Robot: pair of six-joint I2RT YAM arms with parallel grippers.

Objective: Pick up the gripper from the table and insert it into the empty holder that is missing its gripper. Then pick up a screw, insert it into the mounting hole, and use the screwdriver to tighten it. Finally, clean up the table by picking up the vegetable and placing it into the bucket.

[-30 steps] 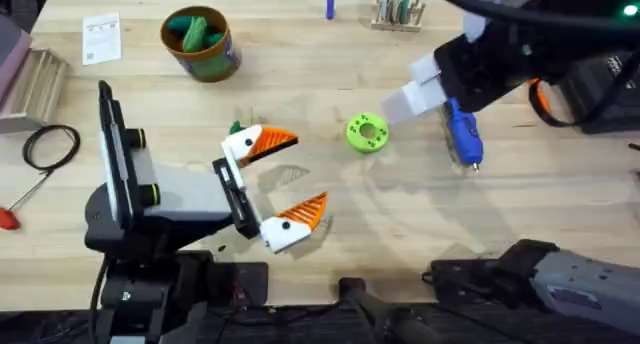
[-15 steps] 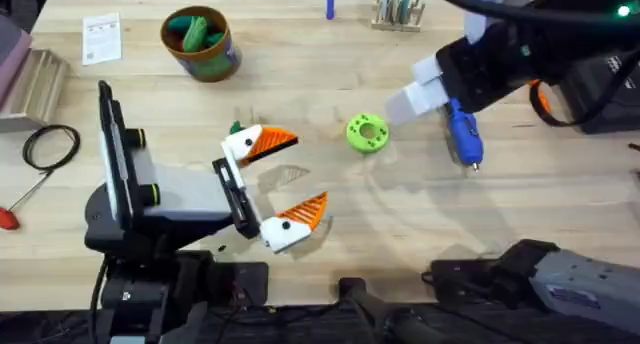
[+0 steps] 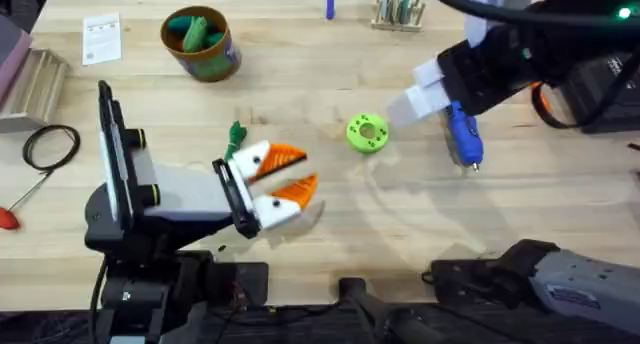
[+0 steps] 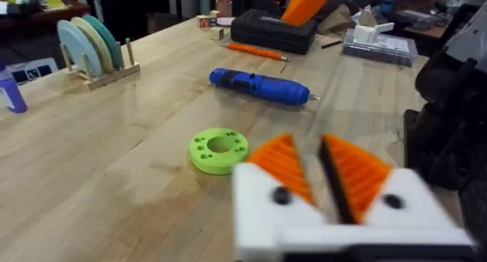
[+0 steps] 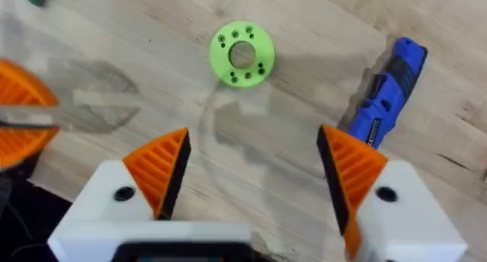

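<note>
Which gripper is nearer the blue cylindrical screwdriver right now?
Right. The right gripper hovers open beside the blue cylindrical screwdriver; the left gripper sits across the table, beyond the bright-green disc.

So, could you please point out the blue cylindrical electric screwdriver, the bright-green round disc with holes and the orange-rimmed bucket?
blue cylindrical electric screwdriver (image 4: 259, 85): left wrist view, mid-body.
bright-green round disc with holes (image 5: 242, 54): right wrist view, ring face.
orange-rimmed bucket (image 3: 226, 56): overhead view, printed side.

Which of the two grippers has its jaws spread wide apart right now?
The right gripper, above the table near the blue screwdriver, jaws wide open. The left gripper has its jaws nearly closed, with nothing visible between them.
</note>
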